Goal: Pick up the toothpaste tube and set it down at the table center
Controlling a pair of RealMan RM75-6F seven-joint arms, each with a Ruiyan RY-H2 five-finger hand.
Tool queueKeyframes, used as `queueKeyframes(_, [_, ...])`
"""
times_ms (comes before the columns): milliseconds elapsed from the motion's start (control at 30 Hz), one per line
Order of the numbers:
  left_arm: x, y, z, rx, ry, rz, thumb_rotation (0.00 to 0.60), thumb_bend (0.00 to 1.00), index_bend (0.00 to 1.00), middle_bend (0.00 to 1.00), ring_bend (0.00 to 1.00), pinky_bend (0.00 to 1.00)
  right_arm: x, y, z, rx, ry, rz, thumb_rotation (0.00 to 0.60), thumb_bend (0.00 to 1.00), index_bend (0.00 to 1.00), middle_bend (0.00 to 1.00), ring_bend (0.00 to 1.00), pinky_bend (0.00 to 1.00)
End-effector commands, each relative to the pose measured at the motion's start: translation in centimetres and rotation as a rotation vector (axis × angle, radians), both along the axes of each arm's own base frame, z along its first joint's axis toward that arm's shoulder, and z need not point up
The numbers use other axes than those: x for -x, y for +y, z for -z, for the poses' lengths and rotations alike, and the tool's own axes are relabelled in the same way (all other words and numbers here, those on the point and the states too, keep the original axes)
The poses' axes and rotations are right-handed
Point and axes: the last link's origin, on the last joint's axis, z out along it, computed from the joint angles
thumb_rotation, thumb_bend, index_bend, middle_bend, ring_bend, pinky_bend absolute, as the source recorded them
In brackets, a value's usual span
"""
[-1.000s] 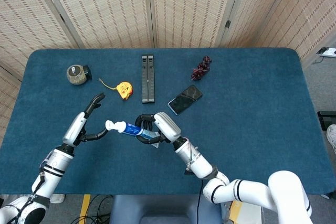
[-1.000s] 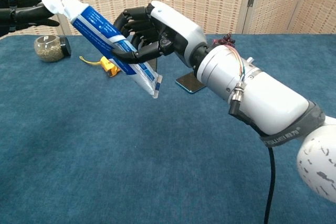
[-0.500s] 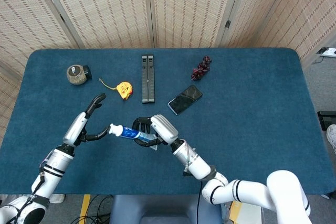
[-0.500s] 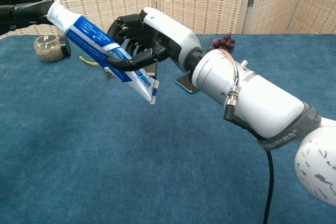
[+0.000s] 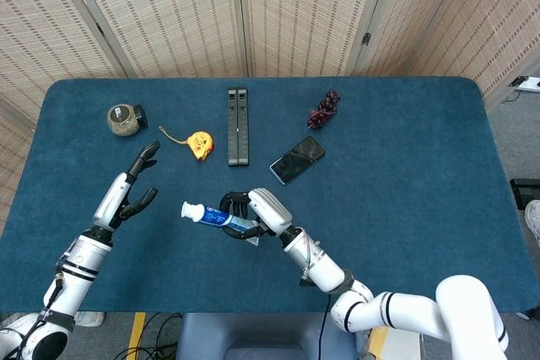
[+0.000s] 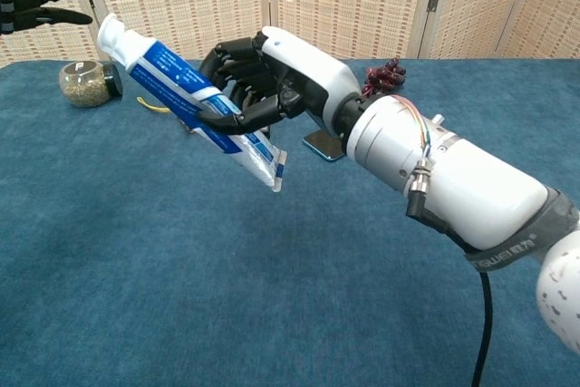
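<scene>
My right hand (image 6: 258, 88) grips the toothpaste tube (image 6: 195, 101) around its middle, above the blue table (image 5: 405, 208) — the tube is blue and white with a white cap, tilted, cap end up toward my left side and flat crimped end lower. My left hand (image 5: 133, 181) hovers apart from it, fingers spread, holding nothing — clear of the cap.

Head view looks steeply down; chest view sits low, close; both share the table (image 5: 405, 208).
</scene>
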Motion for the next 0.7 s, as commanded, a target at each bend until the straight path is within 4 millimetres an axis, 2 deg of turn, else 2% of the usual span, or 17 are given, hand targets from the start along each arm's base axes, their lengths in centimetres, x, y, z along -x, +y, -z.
queueKeyframes(33, [-0.5,-0.1,0.1,0.005,-0.003,0.022,0.059,0.09,0.0,0.0,0.0,0.13,-1.0,0.2,0.3,-0.015,0.012,-0.009,0.6,0.66,0.66,0.62,0.58,0.62])
queueKeyframes(233, [-1.2,0.0,0.7,-0.032,0.052,0.087,0.003,0.05,0.0,0.0,0.0,0.13,-2.7,0.6,0.7,-0.079,0.035,-0.009,0.6,0.66,0.66,0.62,0.58,0.62])
queueKeyframes(700, [-2.4,0.3,2.4,-0.045,0.194,0.216,0.0,0.04,0.0,0.0,0.0,0.13,-4.2,0.8,0.8,-0.137,0.066,0.023,0.6,0.66,0.66,0.62,0.58,0.62])
